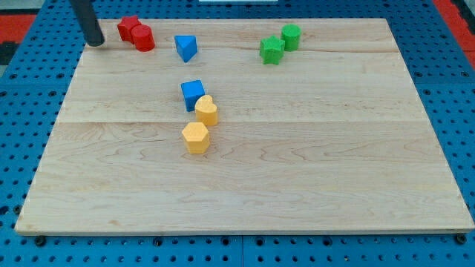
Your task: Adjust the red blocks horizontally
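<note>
Two red blocks touch each other at the view's top left: an angular red block [128, 27] and a round red cylinder [144, 38] to its right and slightly lower. My tip [95, 43] rests at the board's top left corner, just left of the red blocks, with a small gap between it and the angular one.
A blue triangular block [185, 48] lies right of the red pair. A blue cube [192, 93], a yellow rounded block [206, 110] and a yellow hexagonal block [196, 137] cluster near the middle. Two green blocks [272, 50] [291, 36] sit at the top right. The wooden board [297, 170] lies on blue pegboard.
</note>
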